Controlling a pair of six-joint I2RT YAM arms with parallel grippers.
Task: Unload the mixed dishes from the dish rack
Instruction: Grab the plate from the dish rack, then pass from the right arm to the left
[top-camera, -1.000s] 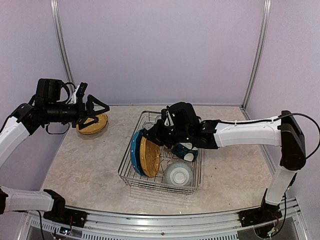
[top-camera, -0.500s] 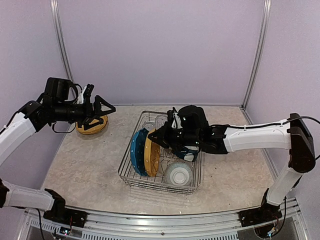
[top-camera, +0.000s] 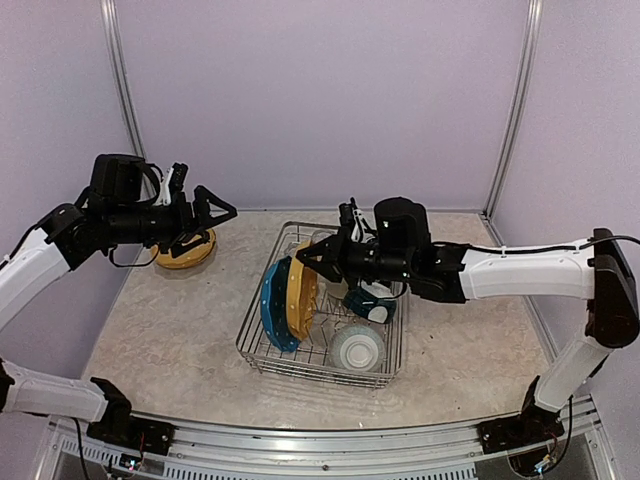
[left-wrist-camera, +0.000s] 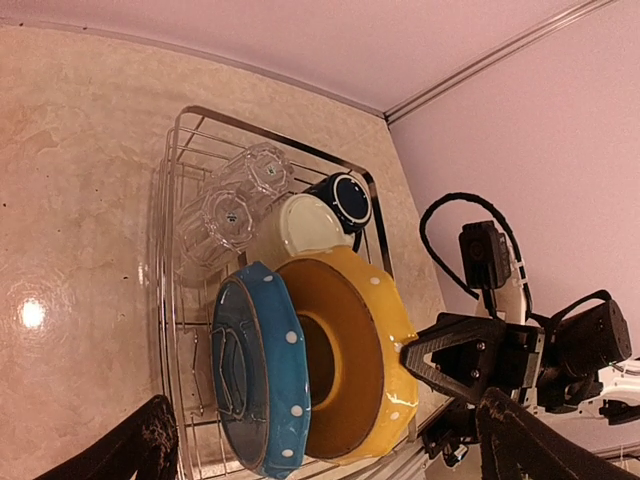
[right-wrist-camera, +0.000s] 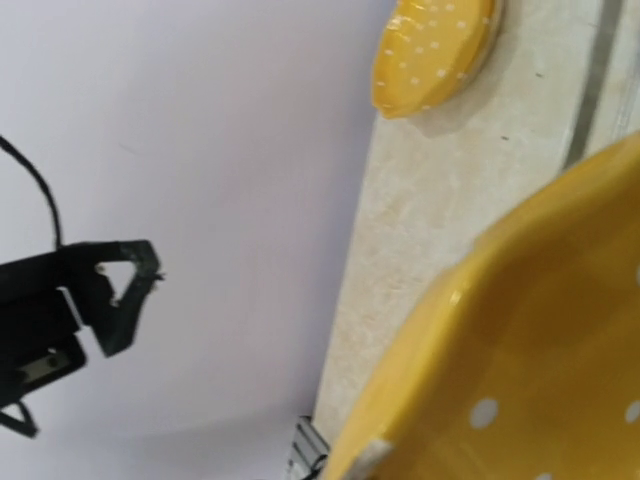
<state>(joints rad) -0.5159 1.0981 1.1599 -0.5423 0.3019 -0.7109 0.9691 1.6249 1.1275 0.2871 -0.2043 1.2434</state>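
The wire dish rack (top-camera: 262, 352) stands mid-table. A blue dotted plate (top-camera: 271, 308) leans on edge at its left end, and a mustard-yellow plate (top-camera: 300, 298) stands against it. My right gripper (top-camera: 312, 258) is shut on that yellow plate's upper rim, which fills the right wrist view (right-wrist-camera: 540, 340). Behind the plates lie clear tumblers (left-wrist-camera: 235, 200), a cream mug (left-wrist-camera: 305, 225) and a navy mug (left-wrist-camera: 345, 198). A pale bowl (top-camera: 358, 347) sits upside down at the rack's near end. My left gripper (top-camera: 205, 222) hangs open in the air, left of the rack.
A second yellow dotted plate (top-camera: 185, 250) lies on the table at the back left, below my left gripper, also seen in the right wrist view (right-wrist-camera: 435, 50). Walls close the back and both sides. The marble tabletop (top-camera: 170, 340) extends left of the rack.
My right gripper has moved up with the yellow plate's rim, tipping the plate more upright. My left arm has moved a little right, still open.
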